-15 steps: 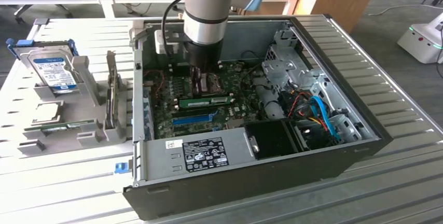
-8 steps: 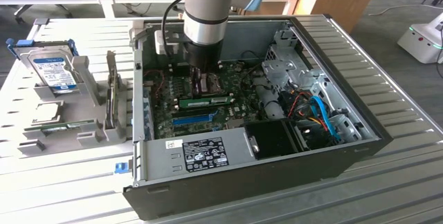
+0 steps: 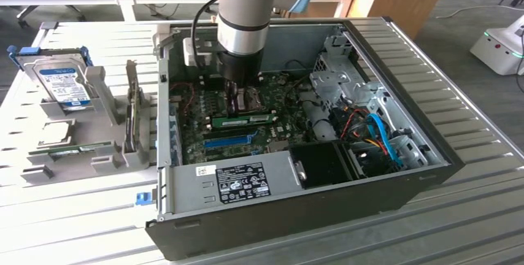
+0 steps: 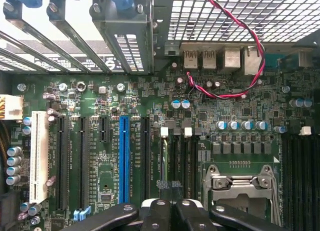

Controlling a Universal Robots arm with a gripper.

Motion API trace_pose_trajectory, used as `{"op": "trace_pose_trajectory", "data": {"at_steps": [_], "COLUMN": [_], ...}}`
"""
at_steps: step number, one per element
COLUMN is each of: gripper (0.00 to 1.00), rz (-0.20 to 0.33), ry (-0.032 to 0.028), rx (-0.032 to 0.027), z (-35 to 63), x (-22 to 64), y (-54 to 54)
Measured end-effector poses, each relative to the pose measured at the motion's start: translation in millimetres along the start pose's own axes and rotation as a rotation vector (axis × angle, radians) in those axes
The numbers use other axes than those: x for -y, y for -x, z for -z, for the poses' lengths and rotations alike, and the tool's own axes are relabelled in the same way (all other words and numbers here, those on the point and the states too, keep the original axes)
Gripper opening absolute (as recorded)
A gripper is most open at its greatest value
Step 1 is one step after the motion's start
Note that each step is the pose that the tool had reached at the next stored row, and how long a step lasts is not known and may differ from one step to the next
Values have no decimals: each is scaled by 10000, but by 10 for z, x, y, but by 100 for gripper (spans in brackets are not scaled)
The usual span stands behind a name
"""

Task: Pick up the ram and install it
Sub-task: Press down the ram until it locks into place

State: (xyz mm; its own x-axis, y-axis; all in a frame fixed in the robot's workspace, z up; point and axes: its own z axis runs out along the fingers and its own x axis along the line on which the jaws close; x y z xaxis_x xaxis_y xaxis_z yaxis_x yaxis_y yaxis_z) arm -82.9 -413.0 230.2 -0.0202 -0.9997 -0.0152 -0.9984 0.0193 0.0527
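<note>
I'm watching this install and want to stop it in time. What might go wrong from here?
1. The shut gripper sits low over the motherboard. A push that is off line may bend the ram or scrape the board.
2. The loose red-black wire lies nearby and might snag on the arm.

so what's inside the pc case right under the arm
The green motherboard with a ram lying across it and a blue slot. The arm covers the board directly beneath it.
</note>
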Motion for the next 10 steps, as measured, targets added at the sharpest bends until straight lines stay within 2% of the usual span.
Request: {"op": "trace_pose_trajectory", "data": {"at_steps": [10], "gripper": [11], "rz": [0], "ry": [0], "rx": [0], "z": [-34], "x": [2], "y": [-1]}}
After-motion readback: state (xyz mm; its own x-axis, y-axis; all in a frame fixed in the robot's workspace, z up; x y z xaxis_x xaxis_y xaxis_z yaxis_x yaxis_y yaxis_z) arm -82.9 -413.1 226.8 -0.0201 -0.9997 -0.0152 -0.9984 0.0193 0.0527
